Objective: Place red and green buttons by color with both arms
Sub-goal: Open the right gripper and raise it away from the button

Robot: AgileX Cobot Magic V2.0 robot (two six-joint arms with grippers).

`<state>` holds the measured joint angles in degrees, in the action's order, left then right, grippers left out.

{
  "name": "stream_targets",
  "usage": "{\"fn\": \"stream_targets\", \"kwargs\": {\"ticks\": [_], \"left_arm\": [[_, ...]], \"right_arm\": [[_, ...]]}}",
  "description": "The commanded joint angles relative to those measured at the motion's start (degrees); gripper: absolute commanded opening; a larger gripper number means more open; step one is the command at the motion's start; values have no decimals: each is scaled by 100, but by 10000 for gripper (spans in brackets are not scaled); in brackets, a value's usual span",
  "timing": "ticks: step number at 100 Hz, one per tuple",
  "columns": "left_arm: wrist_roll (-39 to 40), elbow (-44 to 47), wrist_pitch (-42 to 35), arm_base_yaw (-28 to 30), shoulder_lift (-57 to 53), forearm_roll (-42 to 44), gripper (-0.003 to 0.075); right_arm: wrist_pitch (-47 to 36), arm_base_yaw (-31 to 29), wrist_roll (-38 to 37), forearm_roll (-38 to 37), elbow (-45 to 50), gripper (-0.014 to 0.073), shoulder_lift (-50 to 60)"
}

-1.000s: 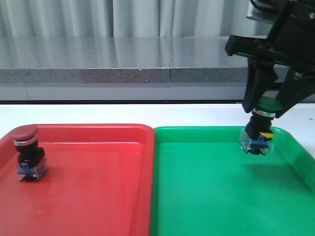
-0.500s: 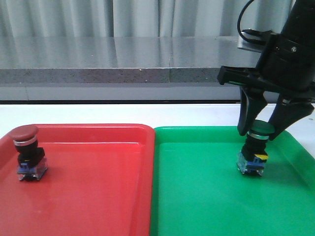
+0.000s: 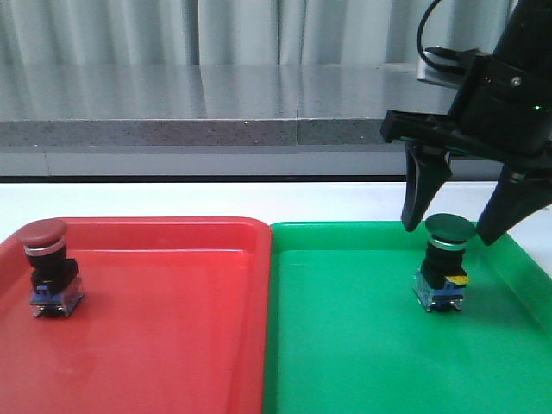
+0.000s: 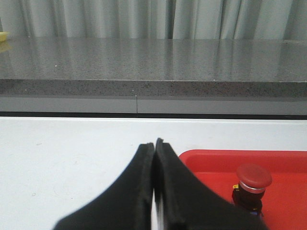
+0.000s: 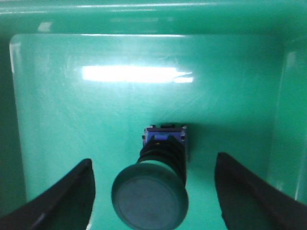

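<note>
**Buttons sorted into matching trays**

Front view: a red tray and a green tray sit side by side, rims touching, on a white tabletop. The red button stands upright in the red tray near its left wall. The green button stands upright in the green tray, toward its far right corner. The right end effector hangs over it, fingers spread wide and clear of the cap on both sides: released.

Left wrist view: the left end effector is clenched on nothing, fingertips pressed together above the tabletop just beside the red tray, with the red button nearby.

Right wrist view: the green button rests on the green tray floor between the parted fingers, touching neither.
</note>
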<state>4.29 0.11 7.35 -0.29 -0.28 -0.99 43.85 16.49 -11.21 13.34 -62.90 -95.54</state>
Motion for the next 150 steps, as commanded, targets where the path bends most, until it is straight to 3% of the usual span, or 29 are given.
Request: {"fn": "stream_targets", "kwargs": {"ticks": [1,12,19,24,36,43,91,136,150], "left_arm": [[48,68,-457,7,-182,-46,-20],[48,68,-457,7,-182,-46,-20],[48,68,-457,7,-182,-46,-20],[48,68,-457,7,-182,-46,-20],[48,68,-457,7,-182,-46,-20],[48,68,-457,7,-182,-46,-20],[48,68,-457,7,-182,-46,-20],[48,68,-457,7,-182,-46,-20],[48,68,-457,7,-182,-46,-20]], "right_arm": [[-42,0,53,95,-117,532,527],[86,0,53,-15,-117,524,958],[206,0,53,-175,-117,461,1252],[314,0,53,-320,-117,368,1473],[513,-10,53,-619,-117,55,2061],[526,-20,53,-778,-117,-69,2403],[720,-502,45,-1463,58,-64,4283],[-287,-695,-13,-1836,1698,-64,6282],[-406,-1118,-25,-1950,2202,-64,6682]]}}
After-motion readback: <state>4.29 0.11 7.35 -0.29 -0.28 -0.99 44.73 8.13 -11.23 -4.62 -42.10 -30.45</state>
